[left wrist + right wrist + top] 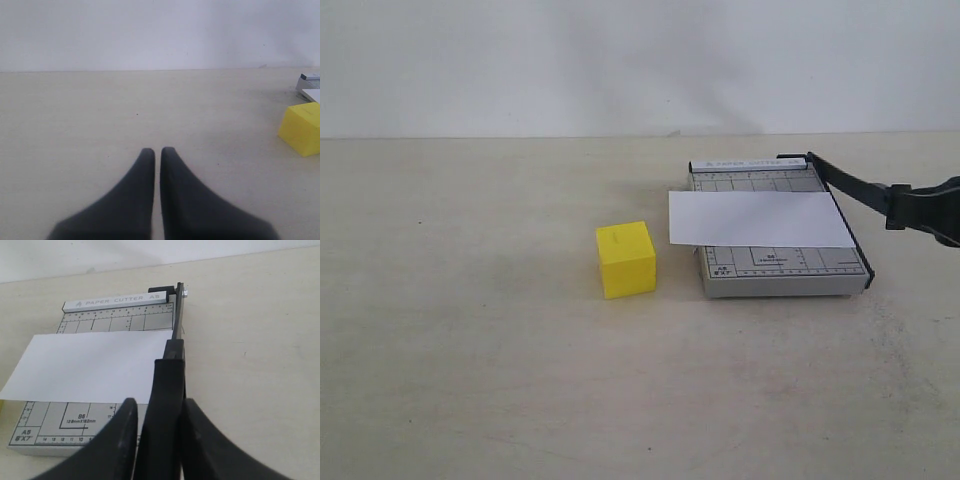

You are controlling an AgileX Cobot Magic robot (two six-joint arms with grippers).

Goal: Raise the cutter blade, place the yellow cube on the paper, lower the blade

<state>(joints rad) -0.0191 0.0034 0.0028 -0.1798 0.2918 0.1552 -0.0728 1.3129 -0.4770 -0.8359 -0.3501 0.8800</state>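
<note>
Right side of the table (470,380): the right claw (924,210) is clamped on the thick handle end of the cutter blade (850,181). In the right wrist view its two dark fingers (112,442) sit on either side of the black handle, with a narrow gap showing at the left finger.

The blade is off the base. It slants up from its hinge at the far right corner of the grey cutter base (780,272) and out towards the claw, clear of the base's right edge. How high it stands we cannot judge.

The paper (760,218) lies flat across the middle of the gridded base. Its left end overhangs the base's left edge and its right end reaches the cutting side beneath the raised blade. Nothing rests on the sheet. The bar along the far edge of the base is lettered "PAPER CUTTER A5".

The yellow cube (626,259) stands on the table to the left of the base. It is near the overhanging end of the paper but apart from it, and touches neither sheet nor base.

The left claw (157,150) shows only in its own wrist view. Its fingertips are drawn together to a thin slit and grip nothing, above bare table. The cube shows at the edge of that view, well apart from the claw.
</note>
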